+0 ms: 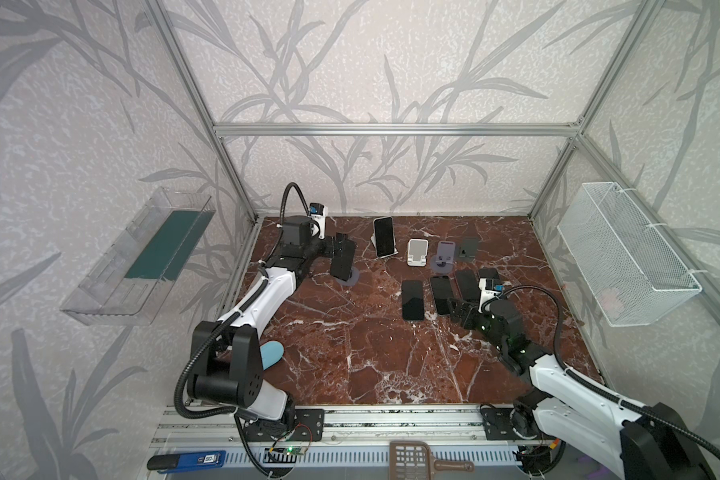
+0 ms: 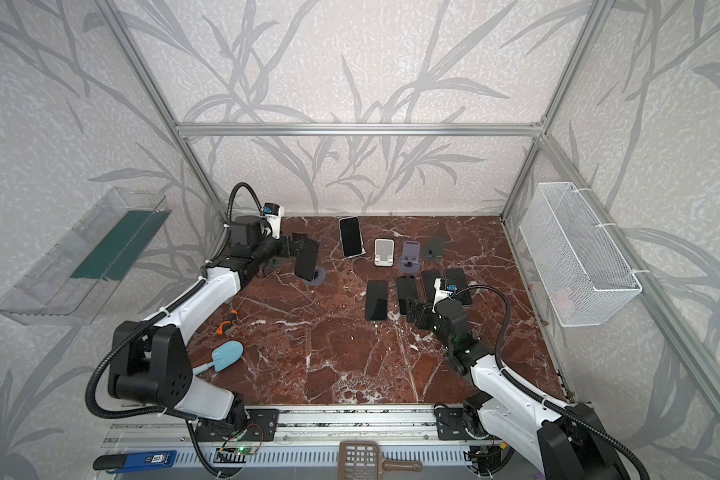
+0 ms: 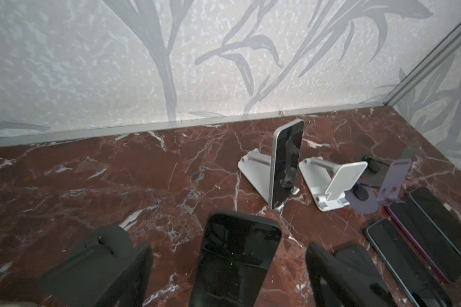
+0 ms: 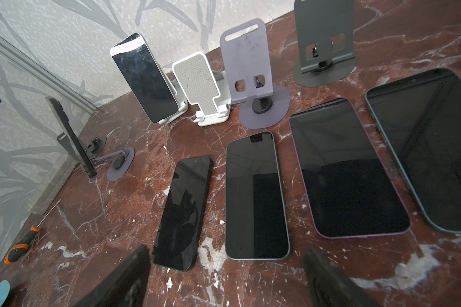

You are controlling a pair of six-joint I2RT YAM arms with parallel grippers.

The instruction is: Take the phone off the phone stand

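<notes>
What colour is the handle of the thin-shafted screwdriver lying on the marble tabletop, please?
The screwdriver handle is orange and black; best in the right wrist view.

Both top views: high at front, looking down over whole desk (image 1: pixel 350 353). Wrist views: low, close; both share the white stand (image 3: pixel 338 180) (image 4: pixel 197 79).

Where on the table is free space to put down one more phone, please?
The widest bare patch is the front middle of the table, between the blue scoop and the right arm. A narrower strip lies between the left phone stand and the leftmost flat phone. Crowded: the back row of stands and the flat phones.
</notes>
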